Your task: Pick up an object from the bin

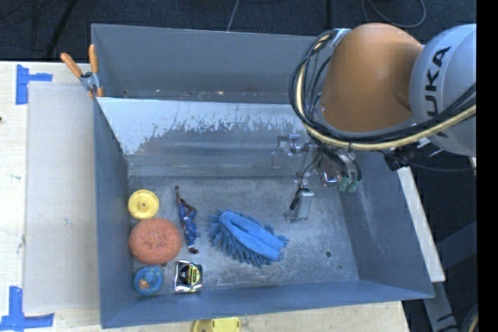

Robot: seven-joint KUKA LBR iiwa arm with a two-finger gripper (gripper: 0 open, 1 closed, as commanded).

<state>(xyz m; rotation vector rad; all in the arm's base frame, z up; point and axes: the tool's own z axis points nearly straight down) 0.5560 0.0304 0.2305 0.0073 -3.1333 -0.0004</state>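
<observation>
- the orange wrist cover [366, 78] hides part of the end effector [299, 204]; we cannot tell if it is clenched or released
- it hangs just right of the blue fluffy cloth [247, 237] lying mid-floor in the bin [194, 74]

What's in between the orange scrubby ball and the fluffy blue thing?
In the camera view, a thin blue stick-like thing lies between the orange ball and the fluffy blue thing.

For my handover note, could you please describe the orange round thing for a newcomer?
At the left end of the grey bin, three round things line up. The orange pad lies between a yellow disc and a blue disc; it is the largest and rough-textured.
</observation>
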